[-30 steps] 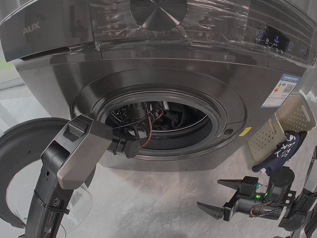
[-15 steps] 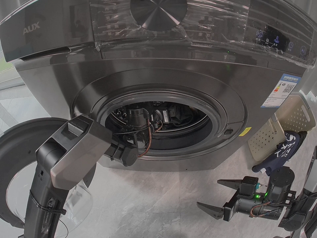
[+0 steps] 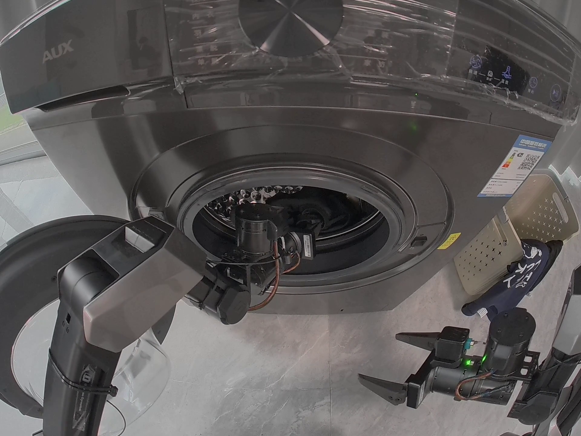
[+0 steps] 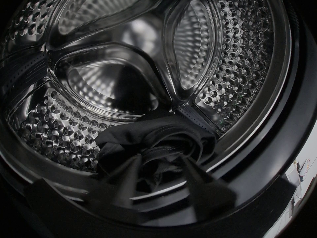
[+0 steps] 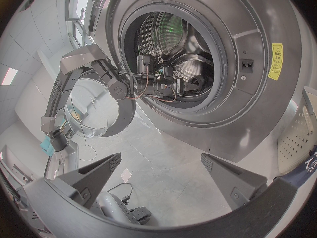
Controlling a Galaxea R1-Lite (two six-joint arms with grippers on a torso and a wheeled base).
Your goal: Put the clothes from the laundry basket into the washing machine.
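Observation:
The grey washing machine (image 3: 363, 140) stands with its round opening uncovered. My left gripper (image 4: 161, 164) is open just inside the drum's mouth, holding nothing. A dark garment (image 4: 155, 139) lies crumpled on the floor of the perforated drum (image 4: 231, 50), just beyond the fingertips. In the right wrist view the left gripper (image 5: 194, 81) sits at the opening. At the right, a beige laundry basket (image 3: 538, 213) has a navy garment with white print (image 3: 514, 280) hanging over its rim. My right gripper (image 3: 381, 358) hangs open over the floor, left of the basket.
The washer's door (image 3: 24, 310) is swung wide at the left, behind my left arm. Pale tiled floor (image 3: 290, 358) stretches in front of the machine between the arms. The basket (image 5: 297, 139) stands close to the washer's right corner.
My left arm has drawn back from deep in the drum toward its mouth, its wrist now at the opening's rim. The right gripper has barely moved, still open.

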